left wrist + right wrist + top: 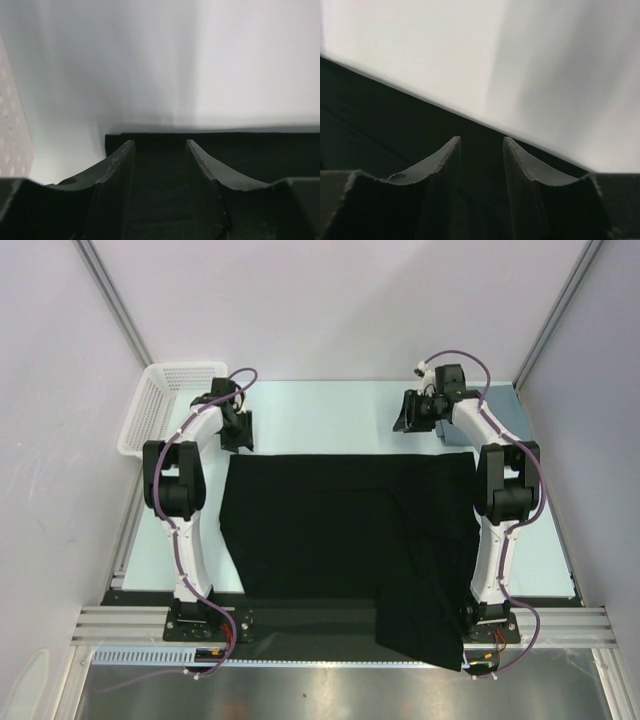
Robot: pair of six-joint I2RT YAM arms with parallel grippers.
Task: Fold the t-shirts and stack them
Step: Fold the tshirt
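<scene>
Pale bench (330, 405). Large plain black cloth t-shirt (340, 540) lies spread flat across the middle; its near right corner hangs over the front edge. White plastic mesh basket (165, 405) sits off that shirt's far left corner. Slate grey-blue cloth shirt (458, 440) peeks out at its far right corner, in the top view only. Left pincer (160, 142) and right pincer (481, 139) are over its far edge, both released, gripping nothing. Only the wrist views show the gaps.

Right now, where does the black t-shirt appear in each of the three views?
Top external: the black t-shirt lies spread over the centre of the table.
Left wrist: it fills the lower part.
Right wrist: it fills the lower left, edge running diagonally.
Shared landmark: the shirt's far edge against the pale table.
</scene>
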